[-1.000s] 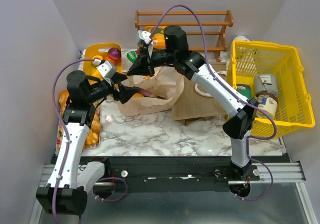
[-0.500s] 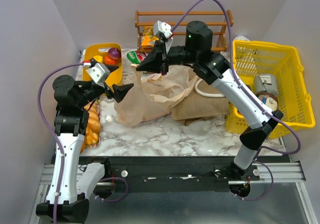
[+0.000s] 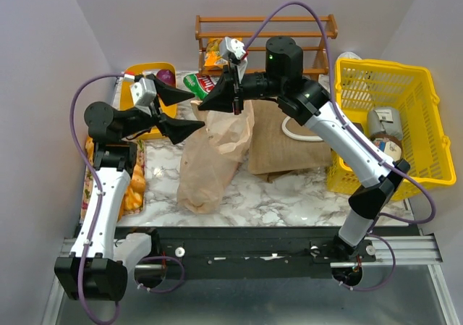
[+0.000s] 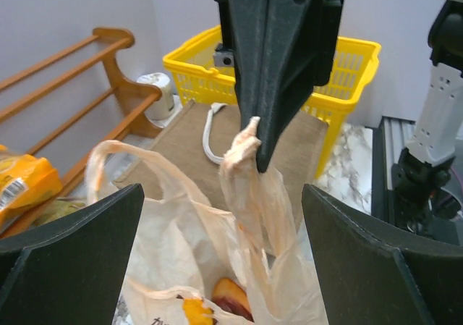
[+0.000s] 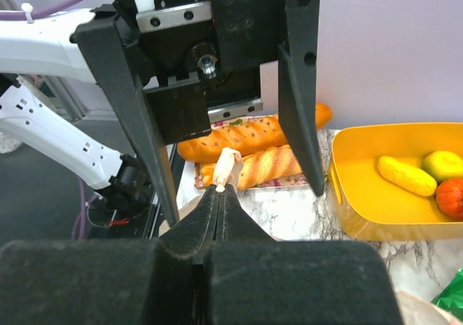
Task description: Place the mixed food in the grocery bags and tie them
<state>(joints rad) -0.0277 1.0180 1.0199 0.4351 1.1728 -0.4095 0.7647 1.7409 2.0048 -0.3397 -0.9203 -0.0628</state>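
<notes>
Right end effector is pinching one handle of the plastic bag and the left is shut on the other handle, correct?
No. The left end effector is open, its fingers spread and gripping nothing; the other handle hangs free, as the left wrist view shows. The right end effector is indeed pinching one handle of the plastic bag.

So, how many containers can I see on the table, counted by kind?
bags: 2 (peach plastic bag, tan jute tote)
yellow mesh basket: 1
yellow tray: 1
total: 4
</notes>
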